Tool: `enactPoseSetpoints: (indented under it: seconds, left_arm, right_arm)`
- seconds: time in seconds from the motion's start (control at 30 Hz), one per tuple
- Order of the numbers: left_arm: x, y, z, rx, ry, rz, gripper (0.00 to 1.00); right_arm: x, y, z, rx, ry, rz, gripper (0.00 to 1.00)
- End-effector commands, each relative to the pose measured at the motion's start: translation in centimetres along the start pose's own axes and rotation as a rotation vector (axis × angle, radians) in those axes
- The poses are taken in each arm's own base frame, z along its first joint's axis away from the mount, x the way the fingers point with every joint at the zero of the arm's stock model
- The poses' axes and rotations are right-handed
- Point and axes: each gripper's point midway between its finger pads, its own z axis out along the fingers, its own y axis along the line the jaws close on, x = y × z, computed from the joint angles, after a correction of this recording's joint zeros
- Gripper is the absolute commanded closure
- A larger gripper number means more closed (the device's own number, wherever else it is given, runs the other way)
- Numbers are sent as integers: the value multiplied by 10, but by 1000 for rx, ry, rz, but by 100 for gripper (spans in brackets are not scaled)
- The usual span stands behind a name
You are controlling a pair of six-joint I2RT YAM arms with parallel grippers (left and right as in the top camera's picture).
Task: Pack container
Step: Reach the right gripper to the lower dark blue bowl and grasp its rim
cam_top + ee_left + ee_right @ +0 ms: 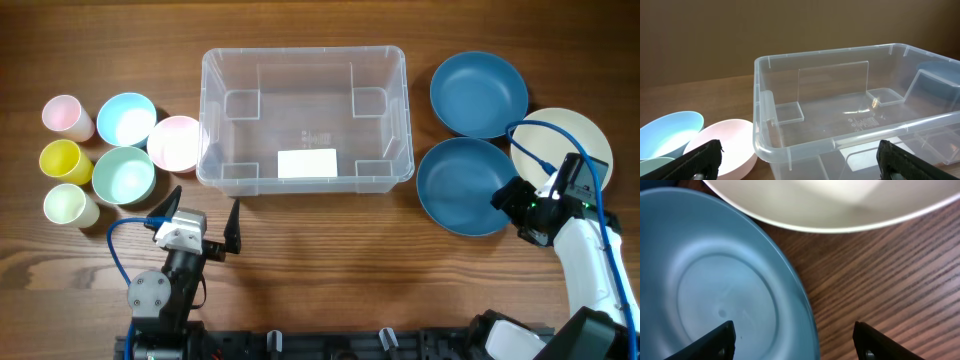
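Wood-grain table (320, 250) w/ the container (305, 115) upright at centre-back, white label (307, 163) at its near side. Pink bowl (177, 143) sits just beside its left end, w/ pastel cups (62, 160) further left; two blue bowls lie right of it, far blue bowl (478, 93) & near blue bowl (462, 185), then a cream bowl (560, 135). Left gripper (205, 215) sits in front of the container's left end, jaws wide apart, holding nothing; right gripper (795, 340) has jaws apart, one finger either side of the near blue bowl's right rim.

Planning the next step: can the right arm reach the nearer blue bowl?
Likely yes. The right pincer is open astride the rim of the nearer blue bowl, bare table on its outer side; nothing blocks it.
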Motion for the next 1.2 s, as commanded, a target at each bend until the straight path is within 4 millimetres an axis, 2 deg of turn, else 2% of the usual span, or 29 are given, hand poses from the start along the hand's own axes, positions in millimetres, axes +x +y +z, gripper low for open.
enactPoseSetpoints:
  seconds: [0.0,0.17,0.27,0.33,0.37,0.53,0.67,0.9,0.97,1.07,1.17]
  left_arm:
    - [3,1,0,-5,1,11,0]
    - [3,1,0,-5,1,11,0]
    - [3,1,0,-5,1,11,0]
    - [3,1,0,-5,1,11,0]
    - [3,1,0,-5,1,11,0]
    - [3,1,0,-5,1,11,0]
    - [3,1,0,-5,1,11,0]
    - [3,1,0,-5,1,11,0]
    - [3,1,0,-5,1,11,0]
    - [3,1,0,-5,1,11,0]
    - [3,1,0,-5,1,11,0]
  right_arm:
    - [5,1,4,-18,16,-3,25]
    - [9,5,11,-55,8,-6,32]
    - [8,9,11,-78,4,-7,42]
    - [7,9,11,-78,0,-9,56]
    - [7,9,11,-78,0,-9,59]
    - [9,8,12,-76,10,-9,61]
    - [11,8,12,-73,17,-9,75]
    - [13,7,11,-71,23,-11,78]
    - [13,7,11,-72,22,-25,87]
    - [12,8,8,-74,14,-35,94]
    - [10,9,1,-78,-5,-42,96]
